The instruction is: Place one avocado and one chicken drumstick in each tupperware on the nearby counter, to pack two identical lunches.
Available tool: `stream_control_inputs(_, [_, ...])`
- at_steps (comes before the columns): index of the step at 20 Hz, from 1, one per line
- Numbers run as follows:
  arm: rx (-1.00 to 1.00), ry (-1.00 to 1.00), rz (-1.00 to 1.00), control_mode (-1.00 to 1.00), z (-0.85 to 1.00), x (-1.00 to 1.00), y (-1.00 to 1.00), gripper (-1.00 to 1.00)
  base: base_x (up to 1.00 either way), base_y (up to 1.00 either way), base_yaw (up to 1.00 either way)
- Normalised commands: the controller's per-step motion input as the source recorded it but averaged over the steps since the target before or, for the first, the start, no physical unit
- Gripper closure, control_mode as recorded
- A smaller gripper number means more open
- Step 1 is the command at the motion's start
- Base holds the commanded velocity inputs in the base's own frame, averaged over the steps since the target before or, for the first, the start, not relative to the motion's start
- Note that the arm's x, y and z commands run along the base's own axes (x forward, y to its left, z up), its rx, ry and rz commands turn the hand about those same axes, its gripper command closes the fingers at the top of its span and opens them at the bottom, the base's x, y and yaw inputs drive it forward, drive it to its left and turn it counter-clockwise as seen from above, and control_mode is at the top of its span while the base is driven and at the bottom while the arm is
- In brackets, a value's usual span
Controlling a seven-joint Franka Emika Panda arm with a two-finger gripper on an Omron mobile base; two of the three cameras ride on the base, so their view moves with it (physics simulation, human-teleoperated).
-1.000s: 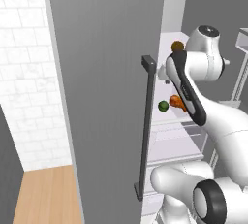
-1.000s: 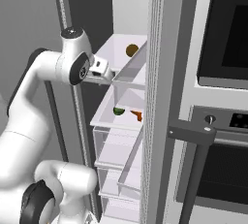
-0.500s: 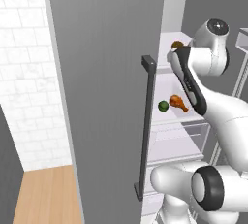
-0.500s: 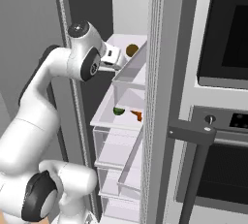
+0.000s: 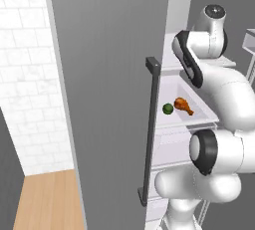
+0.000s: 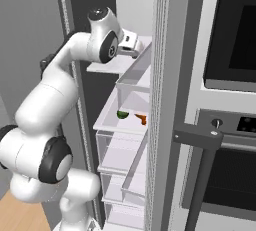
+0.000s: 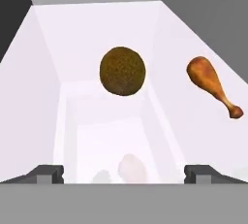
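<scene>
My tool looks down into a pale, translucent white fridge tray; its two small dark fingertips stand wide apart at the bottom corners of the hand view, with nothing between them. Ahead, just above the middle of that frame, a round olive-brown speckled avocado rests on the tray floor. To its right, well apart from it, lies an orange-brown chicken drumstick, plump end toward the upper left, thin bone end pointing to the lower right, close along the tray's right wall. The tray walls narrow toward the top of the frame; bare floor runs between the avocado and my fingertips and on the avocado's left.

In the right base view my tool sits in the upper middle, at the open front of the upper clear fridge bin, with the edge of the tall grey fridge door just to its right. One shelf lower, a second small dark green avocado and a second orange-brown drumstick lie near each other in a white tray.

In the left base view the same pair, green avocado and drumstick, show right of centre, just past the dark vertical door handle. A strip of light tan wooden surface lies in the lower left.
</scene>
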Motion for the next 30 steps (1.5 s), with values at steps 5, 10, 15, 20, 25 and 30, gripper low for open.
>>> stream_control_inputs(5, [0.04, 0.00, 0.00, -1.00, 0.04, 0.44, -0.25, -1.00, 0.00, 0.00, 0.00])
stream_control_inputs(10, [0.00, 0.00, 0.01, -1.00, 0.00, 0.61, -0.04, -1.00, 0.00, 0.00, 0.00])
stream_control_inputs(15, [0.00, 0.01, 0.04, -1.00, -0.12, 0.49, 0.00, -1.00, 0.00, 0.00, 0.00])
stream_control_inputs(20, [0.00, 0.02, 0.00, -1.00, -0.17, 0.33, -0.14, -1.00, 0.00, 0.00, 0.00])
stream_control_inputs(25, [0.00, 0.07, 0.02, -1.00, -0.34, 0.17, 0.00, -1.00, 0.00, 0.00, 0.00])
stream_control_inputs(30, [0.00, 0.00, 0.03, -1.00, -0.09, 0.19, 0.00, -1.00, 0.00, 0.00, 0.00])
